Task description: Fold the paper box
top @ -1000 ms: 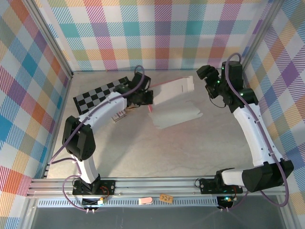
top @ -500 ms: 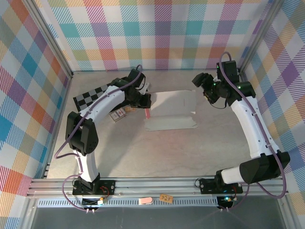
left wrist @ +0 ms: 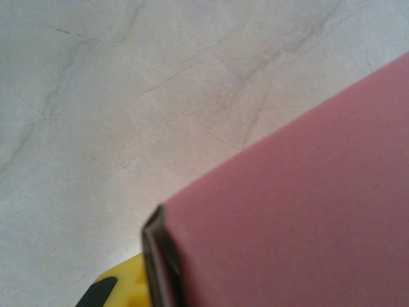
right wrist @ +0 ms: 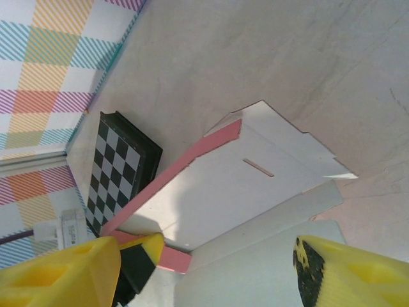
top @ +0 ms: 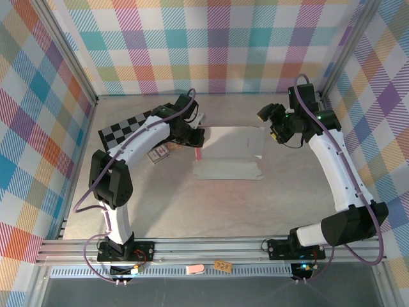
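Observation:
The paper box (top: 231, 153) lies mid-table, pale grey-white side up, with a pink strip showing at its left end. Its upper panel is lifted off the table and a lower flap rests flat. My left gripper (top: 195, 137) is shut on the box's left edge. In the left wrist view the pink card (left wrist: 300, 211) fills the lower right, beside one yellow finger (left wrist: 124, 289) and the bare table top. My right gripper (top: 271, 123) hovers at the box's right edge, open. From the right wrist, its yellow fingers (right wrist: 77, 268) stand wide apart with the white slotted panel (right wrist: 223, 192) beyond them.
A black-and-white checkered board (top: 128, 128) lies at the back left, also seen as the checkered board (right wrist: 118, 169) from the right wrist. A small printed card (top: 159, 153) sits by the left arm. Plaid walls enclose three sides. A metal rail (top: 211, 246) runs along the front.
The box has swung from a slant to square with the table. My right gripper came left and down to its right edge, jaws narrowing a little. The left gripper kept its hold.

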